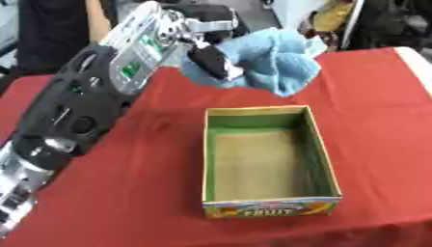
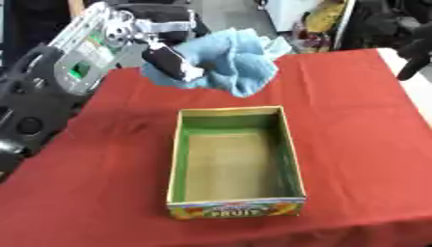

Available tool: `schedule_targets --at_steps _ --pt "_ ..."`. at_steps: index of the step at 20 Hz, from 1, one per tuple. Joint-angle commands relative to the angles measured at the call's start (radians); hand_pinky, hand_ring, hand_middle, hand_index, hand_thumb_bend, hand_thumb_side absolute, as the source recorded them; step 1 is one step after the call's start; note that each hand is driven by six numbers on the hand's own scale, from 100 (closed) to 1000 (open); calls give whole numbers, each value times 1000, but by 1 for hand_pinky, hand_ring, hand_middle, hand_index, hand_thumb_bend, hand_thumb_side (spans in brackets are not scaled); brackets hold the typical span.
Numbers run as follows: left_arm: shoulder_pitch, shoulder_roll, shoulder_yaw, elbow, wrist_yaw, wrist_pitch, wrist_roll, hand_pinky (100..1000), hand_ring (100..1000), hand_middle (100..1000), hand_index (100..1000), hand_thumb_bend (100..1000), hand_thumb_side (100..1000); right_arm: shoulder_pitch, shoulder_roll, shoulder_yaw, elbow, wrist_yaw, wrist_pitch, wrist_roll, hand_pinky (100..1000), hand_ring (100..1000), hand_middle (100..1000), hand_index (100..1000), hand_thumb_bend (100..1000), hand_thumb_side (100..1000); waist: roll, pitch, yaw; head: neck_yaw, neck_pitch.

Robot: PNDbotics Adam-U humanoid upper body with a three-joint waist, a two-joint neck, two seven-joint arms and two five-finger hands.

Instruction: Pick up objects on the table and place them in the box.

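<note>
My left hand (image 1: 212,61) is raised above the red table, its fingers curled round a crumpled light blue cloth (image 1: 274,58). The cloth hangs in the air just beyond the far end of the box (image 1: 209,159). This is an open cardboard box with green inner walls and a "FRUIT" label on its near side; nothing shows inside it. A dark shape at the upper right edge of the right eye view looks like my right hand (image 2: 413,50), away from the box and the cloth.
A red cloth covers the table (image 1: 371,125), with a pale table edge (image 1: 418,62) showing at the far right. My left forearm (image 1: 80,106) crosses the left side of the view. Dark clutter stands beyond the far edge.
</note>
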Motion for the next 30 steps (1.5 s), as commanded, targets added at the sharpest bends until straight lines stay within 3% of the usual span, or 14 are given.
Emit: schedule_targets --at_steps 1,6,7,8,9,10,11,12,13,14,15,16,18,30 --pt "-3 -2 -16 -21 13 0 -16 100 100 100 122 100 359 -13 -15 -5 -16 2 -6 4 512 692 762 944 337 630 -4 -7 -2 8 -2" --pt "38 -11 -51 -16 24 -4 -23 100 100 100 155 100 352 -15 -14 -3 -16 2 -3 9 511 690 762 945 335 630 -2 -4 -3 2 -2" --pt "45 -13 -55 -11 22 -5 -20 100 100 171 254 100 303 -16 -14 -4 -16 1 -3 10 511 690 762 945 335 630 -2 -4 -4 2 -2" --pt "53 -14 -60 -7 11 -11 -19 100 162 324 395 100 254 -16 -14 -4 -16 1 -3 10 511 689 762 945 335 631 -3 -4 -4 3 -2" --pt "61 -16 -64 1 -6 -21 -20 100 100 230 310 100 290 -17 -14 -3 -16 0 -3 10 511 690 762 945 335 630 -3 -3 -4 4 -2" --pt "71 -19 -67 10 -20 -32 -20 312 468 592 654 100 402 -17 -14 -3 -16 0 -3 11 511 689 762 945 334 631 -3 -3 -4 5 -2" --pt "84 -25 -70 27 -34 -47 -18 289 448 574 636 100 368 -17 -14 -2 -16 0 -3 12 511 689 762 945 334 631 -3 -2 -4 5 -2" --pt "97 -32 -70 47 -44 -60 -12 464 593 724 767 190 698 -18 -13 -2 -16 0 -3 13 510 689 763 945 333 631 -3 -1 -5 5 -2" --pt "107 -39 -68 68 -47 -71 -1 452 580 713 758 180 674 -18 -13 -2 -16 0 -3 13 510 689 763 945 333 632 -4 0 -5 5 -2" --pt "115 -43 -68 87 -52 -81 9 568 705 806 832 316 875 -19 -12 -2 -16 0 -3 14 510 689 762 945 333 631 -4 1 -6 5 -2" --pt "121 -46 -68 103 -58 -90 16 558 696 801 827 303 858 -19 -12 -2 -16 -1 -3 14 510 689 762 945 333 631 -4 1 -6 5 -2" --pt "125 -48 -68 116 -64 -97 19 628 755 848 872 420 973 -19 -12 -2 -16 -1 -3 14 510 689 763 944 331 632 -4 2 -6 5 -2" --pt "128 -48 -64 130 -74 -106 22 689 807 888 898 488 1000 -18 -13 -1 -16 0 -3 15 509 688 763 944 331 633 -4 2 -5 4 -2" --pt "122 -49 -57 122 -46 -103 34 742 840 917 926 503 1000 -18 -13 -1 -16 -1 -2 17 510 689 763 943 329 633 -5 0 -5 3 -2"
